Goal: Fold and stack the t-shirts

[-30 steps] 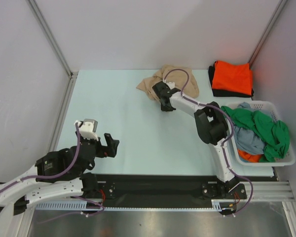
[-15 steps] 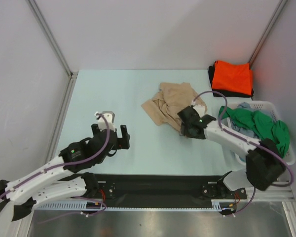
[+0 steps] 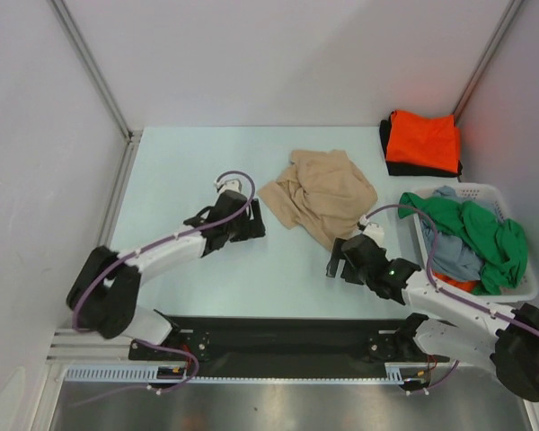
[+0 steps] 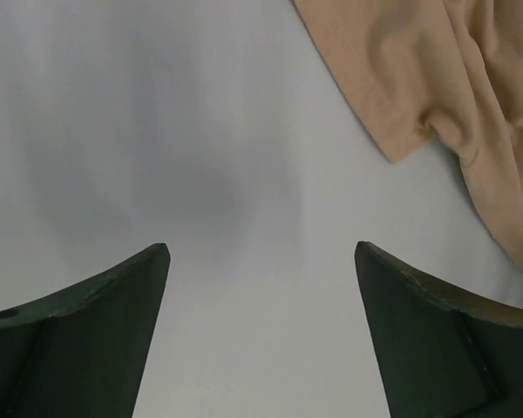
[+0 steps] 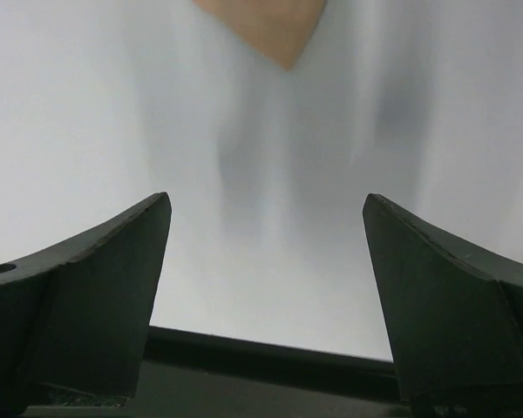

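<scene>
One pale table (image 3: pixel 180 171) bears the crumpled tan t-shirt (image 3: pixel 323 190) near its middle, unfolded. Left gripper (image 3: pixel 253 224) sits just beside the shirt's left edge, fingers spread wide, holding nothing. Right gripper (image 3: pixel 338 260), near the shirt's front corner, likewise gapes wide and empty; its wrist view is blurred, so table contact is unclear.

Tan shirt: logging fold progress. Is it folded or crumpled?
Crumpled. The tan shirt lies in a wrinkled, uneven heap with ragged edges and no neat folds.
</scene>
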Controlling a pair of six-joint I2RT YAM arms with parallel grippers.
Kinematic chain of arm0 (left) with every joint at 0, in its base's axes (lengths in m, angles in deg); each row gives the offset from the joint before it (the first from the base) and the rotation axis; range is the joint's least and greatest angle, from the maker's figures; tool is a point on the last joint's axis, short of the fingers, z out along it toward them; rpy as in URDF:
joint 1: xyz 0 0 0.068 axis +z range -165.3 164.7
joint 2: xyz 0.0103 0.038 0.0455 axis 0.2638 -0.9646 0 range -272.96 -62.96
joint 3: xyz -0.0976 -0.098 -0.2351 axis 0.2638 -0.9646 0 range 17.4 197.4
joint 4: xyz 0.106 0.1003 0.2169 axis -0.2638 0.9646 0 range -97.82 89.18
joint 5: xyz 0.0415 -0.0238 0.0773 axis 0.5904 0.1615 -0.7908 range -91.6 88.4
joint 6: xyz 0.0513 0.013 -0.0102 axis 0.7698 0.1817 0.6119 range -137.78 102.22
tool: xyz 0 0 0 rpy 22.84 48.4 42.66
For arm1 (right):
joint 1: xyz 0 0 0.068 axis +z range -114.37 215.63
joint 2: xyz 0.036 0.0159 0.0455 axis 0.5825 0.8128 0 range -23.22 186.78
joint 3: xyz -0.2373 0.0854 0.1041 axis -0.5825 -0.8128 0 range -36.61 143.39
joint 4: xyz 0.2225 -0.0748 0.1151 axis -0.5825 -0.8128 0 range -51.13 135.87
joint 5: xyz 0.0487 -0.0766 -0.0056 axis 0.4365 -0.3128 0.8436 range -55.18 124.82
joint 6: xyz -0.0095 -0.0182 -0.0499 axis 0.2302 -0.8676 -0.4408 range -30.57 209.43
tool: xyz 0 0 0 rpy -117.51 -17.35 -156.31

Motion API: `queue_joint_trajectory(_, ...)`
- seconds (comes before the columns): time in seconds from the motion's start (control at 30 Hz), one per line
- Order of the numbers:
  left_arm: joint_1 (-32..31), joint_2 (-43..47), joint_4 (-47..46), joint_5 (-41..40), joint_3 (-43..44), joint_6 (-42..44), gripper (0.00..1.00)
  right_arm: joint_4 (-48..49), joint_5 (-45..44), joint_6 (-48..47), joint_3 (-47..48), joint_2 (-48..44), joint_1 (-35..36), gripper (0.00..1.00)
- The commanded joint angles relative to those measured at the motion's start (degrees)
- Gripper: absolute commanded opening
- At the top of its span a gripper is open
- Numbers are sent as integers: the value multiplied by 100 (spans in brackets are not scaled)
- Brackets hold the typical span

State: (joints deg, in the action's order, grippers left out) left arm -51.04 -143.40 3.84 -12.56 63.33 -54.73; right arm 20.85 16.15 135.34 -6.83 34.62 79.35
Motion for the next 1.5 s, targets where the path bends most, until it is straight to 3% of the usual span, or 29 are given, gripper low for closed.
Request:
queue_joint_trajectory(0.0, 409, -795, -832, 665, 758, 118, 93, 1295, 144, 15, -620, -168, 40, 95)
queue_joint_trajectory(0.2, 752, -2290, -464, 736, 2111, 127, 88, 1868, 435, -179, -877, -239, 22, 94)
queue_joint_trajectory(0.43, 929, -3705, 292, 850, 3710, 153, 76, 2255, 1119, -276, -1149, -326, -487, 93)
queue_joint_trajectory(0.8, 920, -4523, 1022, 683, 4591, -242, 60, 2440, 1806, -311, -1405, -432, -1120, 91)
queue_joint_trajectory(1.0, 912, -4901, 1172, 841, 5048, -304, 38, 2686, 2026, -346, -1449, -406, -1243, 91)
queue_joint_trajectory(1.1, 912, -4955, 1207, 955, 5311, -295, 13, 2704, 2061, -346, -1484, -423, -1305, 90)
queue_joint_trajectory(1.13, 912, -4928, 1277, 955, 5356, -278, 0, 2686, 2044, -320, -1493, -441, -1340, 91)
queue_joint_trajectory(1.27, 894, -4262, 1330, 842, 5111, -269, 0, 2528, 1641, -40, -1370, -249, -1367, 87)
queue_joint_trajectory(1.47, 859, -2329, 1321, 543, 4004, -383, 1, 1764, 603, 146, -431, 857, -902, 85)
